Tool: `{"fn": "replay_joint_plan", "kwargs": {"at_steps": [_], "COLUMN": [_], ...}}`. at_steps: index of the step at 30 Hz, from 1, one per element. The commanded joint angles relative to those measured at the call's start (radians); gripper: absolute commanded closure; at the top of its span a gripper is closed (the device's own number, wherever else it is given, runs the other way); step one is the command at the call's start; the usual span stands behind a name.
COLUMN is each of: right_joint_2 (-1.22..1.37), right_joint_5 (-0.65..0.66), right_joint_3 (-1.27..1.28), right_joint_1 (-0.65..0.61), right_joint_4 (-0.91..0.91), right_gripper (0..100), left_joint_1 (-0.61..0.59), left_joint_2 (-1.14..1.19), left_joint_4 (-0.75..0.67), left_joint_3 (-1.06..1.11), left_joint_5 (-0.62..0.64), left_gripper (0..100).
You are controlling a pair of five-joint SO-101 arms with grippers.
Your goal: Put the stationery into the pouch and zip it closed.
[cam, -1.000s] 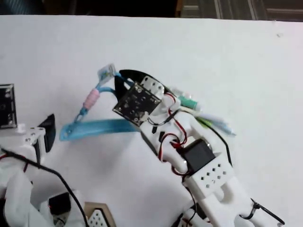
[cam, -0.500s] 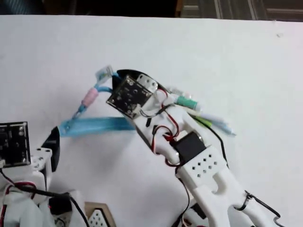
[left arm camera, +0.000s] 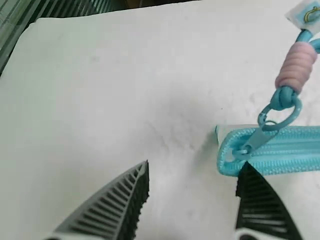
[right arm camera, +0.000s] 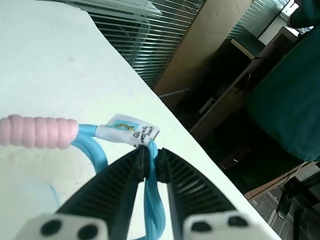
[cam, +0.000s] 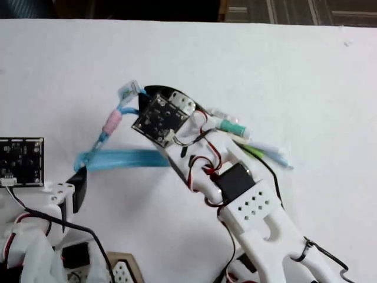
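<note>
The light blue pouch (cam: pixel 123 158) lies flat on the white table, its zipped edge (left arm camera: pixel 280 147) facing me. A blue carabiner pull (left arm camera: pixel 272 112) links the zipper to a strap with a pink coil (cam: pixel 112 122) and a white label (right arm camera: pixel 130 131). My right gripper (right arm camera: pixel 152 162) is shut on the blue strap just below that label, at the far end of the strap (cam: pixel 144 97). My left gripper (left arm camera: pixel 195 167) stands open at the pouch's left end, one finger (left arm camera: pixel 257 197) beside the corner; its dark finger (cam: pixel 76 183) also shows from above. Pens (cam: pixel 232 125) stick out beside the right arm.
The right arm (cam: pixel 247 200) crosses the table from the near right to the centre, covering part of the pouch. The pens (cam: pixel 268 152) lie at its far side. The table's far edge (cam: pixel 188 21) borders a dark room. Open tabletop lies left and beyond the pouch.
The left arm has swung its gripper rightward up to the pouch's left end. The right gripper drew the strap slightly up and left, then held still.
</note>
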Motion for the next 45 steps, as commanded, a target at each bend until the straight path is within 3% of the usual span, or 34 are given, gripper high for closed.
{"fn": "replay_joint_plan", "kwargs": {"at_steps": [1,6,13,16,19,25,31,37,45], "right_joint_2": [-0.001,-0.002,-0.01,-0.01,-0.01,-0.01,-0.01,-0.005,-0.001], "right_joint_5": [0.008,0.005,0.008,0.009,0.009,0.009,0.011,0.011,0.009], "right_joint_3": [-0.008,-0.008,-0.008,-0.008,-0.008,-0.008,-0.008,-0.008,-0.008], "right_joint_1": [0.016,0.073,0.113,0.111,0.114,0.162,0.163,0.163,0.163], "right_joint_4": [-0.016,-0.016,-0.01,-0.008,-0.007,-0.007,-0.007,-0.007,-0.008], "right_gripper": [98.2,98.2,98.2,98.2,98.2,98.2,98.2,98.2,98.1], "left_joint_1": [0.013,0.053,0.349,0.406,0.403,0.298,0.148,0.163,0.222], "left_joint_2": [0.001,0.002,0.002,0.002,0.002,0.056,0.254,0.415,0.452], "left_joint_4": [-0.003,-0.087,-0.193,-0.21,-0.192,-0.041,-0.02,-0.028,-0.029], "left_joint_3": [0.044,0.109,0.129,0.114,0.029,-0.278,-0.371,-0.371,-0.367], "left_joint_5": [0.006,0.005,0.011,0.011,0.052,0.259,0.244,0.245,0.245], "left_gripper": [72,86,94,98,97,87,84,80,76]}}
